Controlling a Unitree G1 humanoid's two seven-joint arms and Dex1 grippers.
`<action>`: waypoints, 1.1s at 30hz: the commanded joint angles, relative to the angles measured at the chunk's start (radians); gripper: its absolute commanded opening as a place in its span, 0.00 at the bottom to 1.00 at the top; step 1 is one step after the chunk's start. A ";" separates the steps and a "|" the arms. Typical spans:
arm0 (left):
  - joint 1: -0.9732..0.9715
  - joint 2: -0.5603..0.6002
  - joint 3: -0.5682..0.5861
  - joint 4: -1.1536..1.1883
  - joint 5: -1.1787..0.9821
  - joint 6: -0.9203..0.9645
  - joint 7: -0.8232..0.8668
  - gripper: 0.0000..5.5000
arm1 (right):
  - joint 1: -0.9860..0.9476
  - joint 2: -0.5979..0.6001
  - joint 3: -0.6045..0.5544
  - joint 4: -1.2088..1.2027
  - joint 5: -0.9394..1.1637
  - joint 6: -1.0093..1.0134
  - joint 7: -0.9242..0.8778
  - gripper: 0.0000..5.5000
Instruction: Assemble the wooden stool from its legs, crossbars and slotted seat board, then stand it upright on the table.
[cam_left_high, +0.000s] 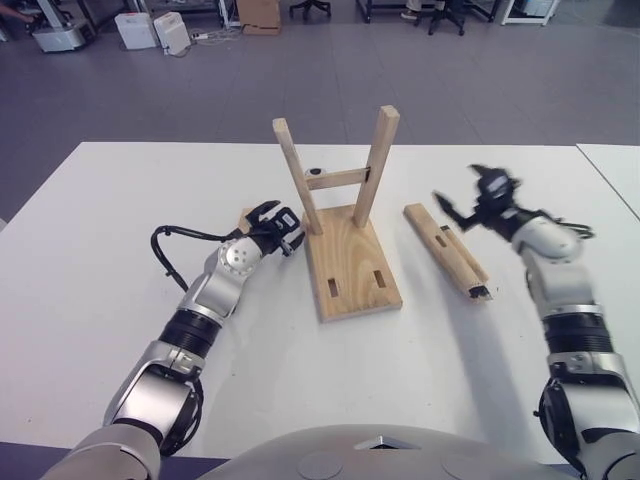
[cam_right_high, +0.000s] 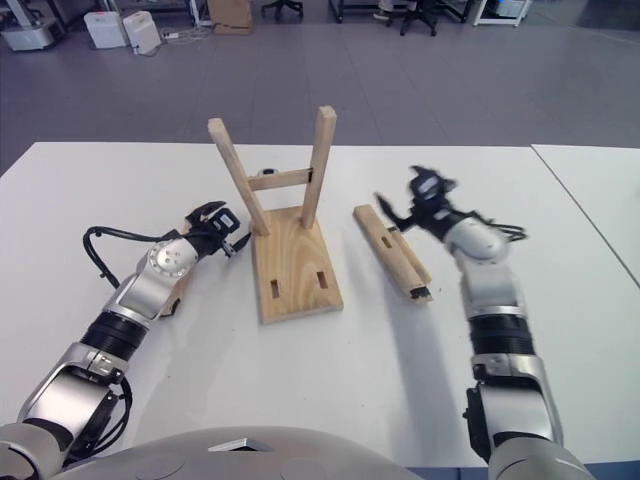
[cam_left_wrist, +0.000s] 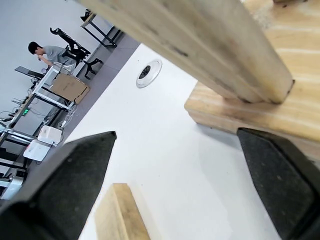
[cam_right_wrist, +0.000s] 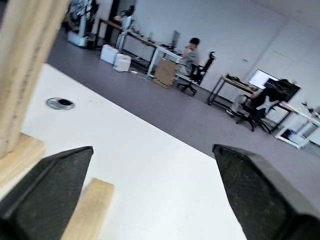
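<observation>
Count of parts on the white table (cam_left_high: 100, 250):
- 1 seat board (cam_left_high: 352, 268), flat, a pale rectangle with visible grain. 2 short rectangular slots are open at its near end.
- 2 legs standing in the far end of the board, left leg (cam_left_high: 296, 175) and right leg (cam_left_high: 376, 165). Both are square-section sticks that lean toward each other at the base.
- 1 crossbar (cam_left_high: 337, 179), thin, joining those two legs about halfway up.
- 1 loose wooden bar (cam_left_high: 447, 252) lying flat just right of the board, with a notch in its top face. I cannot tell whether it is one piece or two laid together.
- 1 more wooden piece (cam_left_wrist: 120, 215) left of the board, mostly hidden under the left arm.
- 1 round metal grommet (cam_left_high: 318, 170) set in the tabletop behind the legs.

Left gripper (cam_left_high: 283, 224): low on the table just left of the board's far corner, black fingers (cam_left_wrist: 75, 170) spread wide, holding nothing.

Right gripper (cam_left_high: 462, 195): above the far end of the loose bar, fingers (cam_right_wrist: 50, 185) apart, also empty.
</observation>
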 joint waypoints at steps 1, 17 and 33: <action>-0.017 -0.045 -0.001 0.073 -0.008 -0.021 -0.009 0.81 | 0.057 -0.031 -0.055 0.167 0.066 0.123 0.062 0.81; 0.033 -0.068 0.188 -0.057 -0.081 0.003 0.049 0.81 | 0.200 0.049 0.056 0.096 0.037 0.101 0.095 0.68; 0.213 -0.227 0.377 -0.621 -0.456 0.168 0.029 0.81 | 0.294 0.143 0.038 -0.072 0.024 0.175 -0.111 0.09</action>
